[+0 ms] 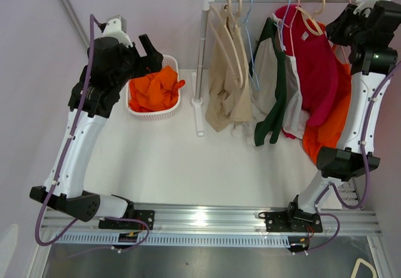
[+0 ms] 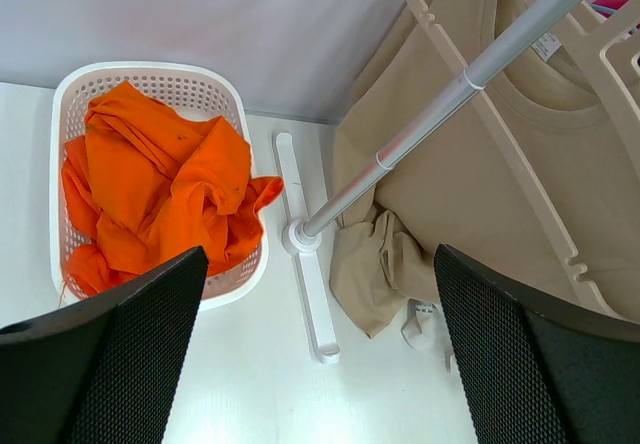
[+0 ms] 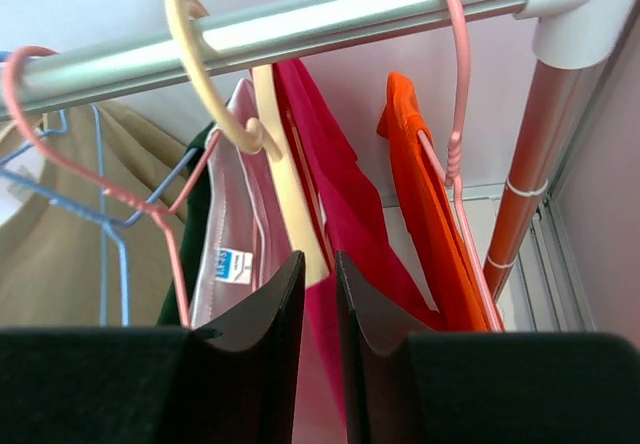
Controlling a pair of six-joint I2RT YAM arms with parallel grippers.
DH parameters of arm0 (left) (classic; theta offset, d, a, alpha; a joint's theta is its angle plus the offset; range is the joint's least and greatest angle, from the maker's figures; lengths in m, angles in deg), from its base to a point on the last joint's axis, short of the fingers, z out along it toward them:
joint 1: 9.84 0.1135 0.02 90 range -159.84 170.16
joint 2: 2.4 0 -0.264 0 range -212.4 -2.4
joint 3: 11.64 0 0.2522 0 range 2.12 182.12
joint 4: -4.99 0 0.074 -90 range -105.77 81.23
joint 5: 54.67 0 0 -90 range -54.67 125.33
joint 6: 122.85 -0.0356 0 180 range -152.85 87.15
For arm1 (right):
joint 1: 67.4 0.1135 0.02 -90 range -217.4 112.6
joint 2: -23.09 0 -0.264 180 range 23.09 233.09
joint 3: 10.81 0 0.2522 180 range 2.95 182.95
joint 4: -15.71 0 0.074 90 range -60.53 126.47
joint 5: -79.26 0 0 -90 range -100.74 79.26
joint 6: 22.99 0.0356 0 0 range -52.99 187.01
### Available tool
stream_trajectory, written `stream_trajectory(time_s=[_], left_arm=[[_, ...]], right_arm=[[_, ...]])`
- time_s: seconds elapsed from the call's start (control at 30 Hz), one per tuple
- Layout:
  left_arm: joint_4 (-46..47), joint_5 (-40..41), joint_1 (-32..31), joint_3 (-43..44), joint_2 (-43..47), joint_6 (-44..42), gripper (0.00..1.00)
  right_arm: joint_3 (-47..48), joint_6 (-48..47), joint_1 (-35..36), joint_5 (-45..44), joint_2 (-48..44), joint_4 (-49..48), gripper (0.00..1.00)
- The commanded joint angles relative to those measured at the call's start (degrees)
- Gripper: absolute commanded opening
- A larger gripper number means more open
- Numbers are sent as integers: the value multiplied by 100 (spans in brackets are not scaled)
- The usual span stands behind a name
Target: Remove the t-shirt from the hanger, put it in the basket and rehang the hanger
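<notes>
r end effector (image 3: 318, 260) pinching red t-shirt (image 3: 350, 224) | l end effector (image 2: 320, 254) open

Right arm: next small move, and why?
Probably draw the right hand down and sideways, peeling the crimson t-shirt off the cream plastic hanger. Its nearly closed fingers sit at that hanger's shoulder, though the grip is unclear.
</notes>
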Motion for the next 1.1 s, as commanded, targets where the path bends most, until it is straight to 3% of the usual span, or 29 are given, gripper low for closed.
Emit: stream_trajectory(time_s=[0.0,0.17,0.37,0.63,1.07], left_arm=[[240,-37,-33,124,26,-185,100],[266,25,-33,221,-97,-247,99],[301,104,-33,282,-282,-335,99],[424,165,-68,247,-449,-352,100],[512,332,-253,107,-352,-458,99]], right_arm=[[218,-186,-36,131,178,-404,23],[456,-361,-63,394,539,-527,23],[517,-765,-72,473,767,-852,31],[834,-679,-133,982,1242,-1062,28],[333,-546,270,1616,1233,-1669,28]])
